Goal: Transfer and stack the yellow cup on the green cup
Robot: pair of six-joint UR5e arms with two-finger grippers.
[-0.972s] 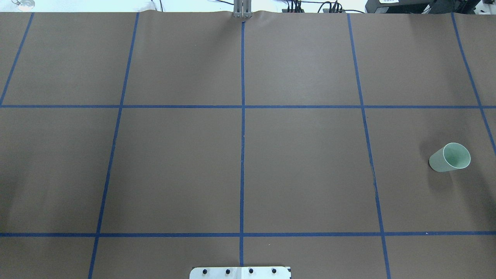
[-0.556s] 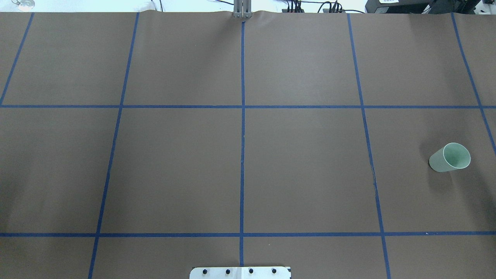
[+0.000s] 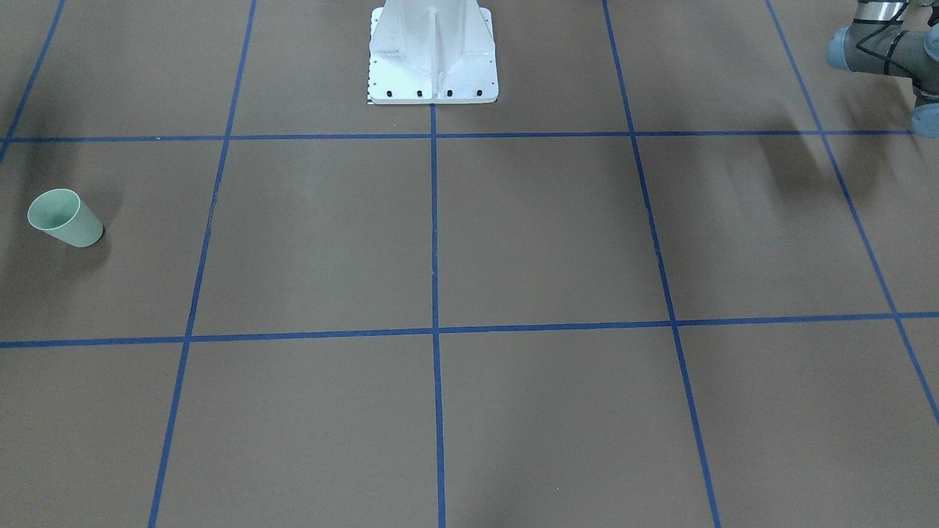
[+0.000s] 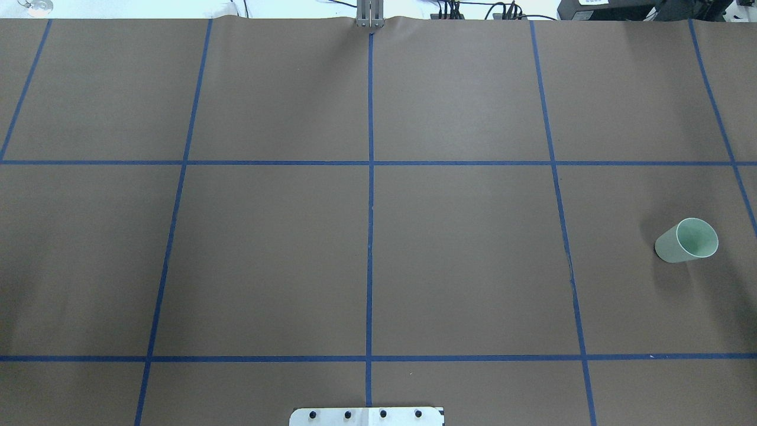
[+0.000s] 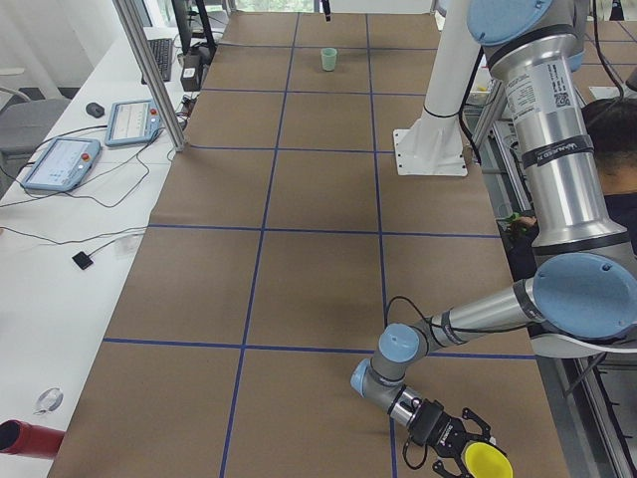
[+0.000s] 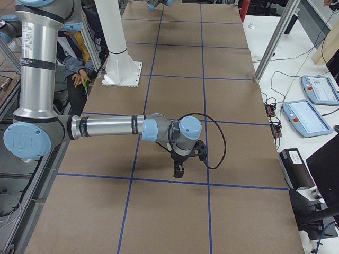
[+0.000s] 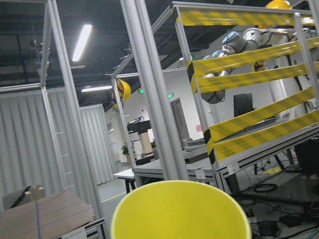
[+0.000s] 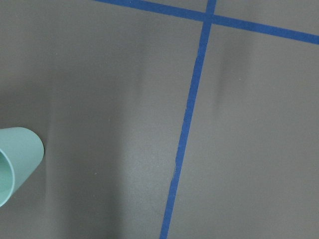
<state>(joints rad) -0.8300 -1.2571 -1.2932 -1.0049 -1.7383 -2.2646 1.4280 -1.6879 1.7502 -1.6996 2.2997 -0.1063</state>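
A: Where's the yellow cup (image 5: 488, 461)?
B: At the left hand (image 5: 462, 447), far from the pedestal (image 5: 430, 149), lying near level, mouth away from wrist. Gripped, the right hand (image 6: 179, 172) open and empty.
A: The green cup (image 4: 686, 241)?
B: Upright, mouth up, pedestal's opposite side. Brown worktop (image 4: 461, 254), blue tape lines (image 4: 369, 236), metal posts (image 7: 149, 89).

Blue tape lines (image 4: 370, 236) grid the brown table (image 4: 266, 248), a white bench (image 5: 60, 269) beside it

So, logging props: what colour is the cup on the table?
The cup is pale green, clearest overhead.
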